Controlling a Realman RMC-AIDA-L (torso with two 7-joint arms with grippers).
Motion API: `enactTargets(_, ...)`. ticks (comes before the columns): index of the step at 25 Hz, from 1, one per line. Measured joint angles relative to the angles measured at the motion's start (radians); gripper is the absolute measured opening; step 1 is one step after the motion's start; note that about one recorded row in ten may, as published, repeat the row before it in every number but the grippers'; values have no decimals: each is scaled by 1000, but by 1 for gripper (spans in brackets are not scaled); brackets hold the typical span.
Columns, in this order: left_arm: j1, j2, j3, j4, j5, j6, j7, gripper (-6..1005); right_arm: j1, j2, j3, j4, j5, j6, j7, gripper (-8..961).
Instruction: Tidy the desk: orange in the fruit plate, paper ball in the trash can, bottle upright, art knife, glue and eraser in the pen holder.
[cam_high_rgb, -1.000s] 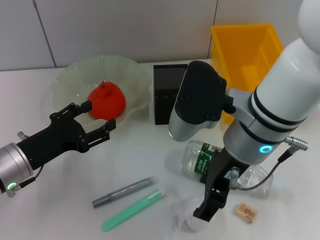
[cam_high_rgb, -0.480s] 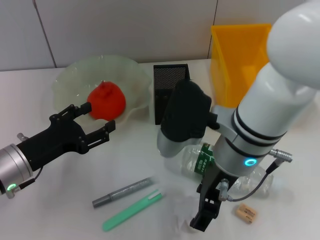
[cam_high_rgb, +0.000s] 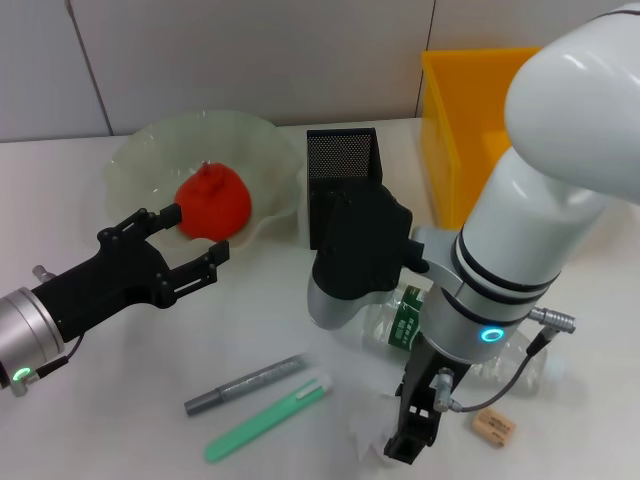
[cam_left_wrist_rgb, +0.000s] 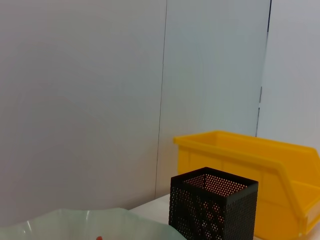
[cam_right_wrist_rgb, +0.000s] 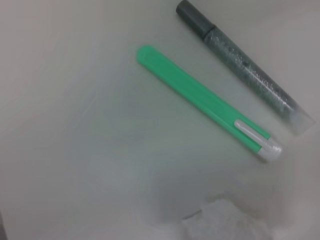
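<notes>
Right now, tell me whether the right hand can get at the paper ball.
Probably yes. The right hand hangs just above the paper ball, and nothing lies between them; the green art knife rests beside it, apart.

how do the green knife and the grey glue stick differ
The knife is flat, opaque green with a white end; the glue is round, grey and speckled with a dark cap and clear end. In the head view the knife lies nearer the robot than the glue. Both lie flat on the desk, roughly parallel.
</notes>
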Motion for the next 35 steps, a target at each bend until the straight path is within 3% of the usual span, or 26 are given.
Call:
enactTargets(2,0,0,0,0,0,0,1,840,-1,0,-1,-6,0,3,-2,779)
enactTargets(7,-1,-1,0,2,-1,0,2,840,-5,1,9,-7,0,4,-2,583)
enactTargets(10,-1,-1,0,3,-1,0,2,840,-7,-1,28,-1,10,3,-2,523)
enactTargets(18,-1,-2,0,1,-1,0,2,839,-1,-9,274,83,33,-78,-20,524)
enactTargets(24,0,-1,12,-3,1,5,0,839,0,-12,479,215,-171,-73,-31,523)
enactTargets(30,3,-1,35,-1,2,9,-5,839,-8,-12,589,273,-345,11,-38,520)
enactTargets(31,11,-1,83,3,2,19,-8,839,-10,-12,598,273,-363,28,-38,519)
enactTargets(35,19,-1,108,-1,2,37,-6,839,-21,-12,618,250,-435,113,-38,531)
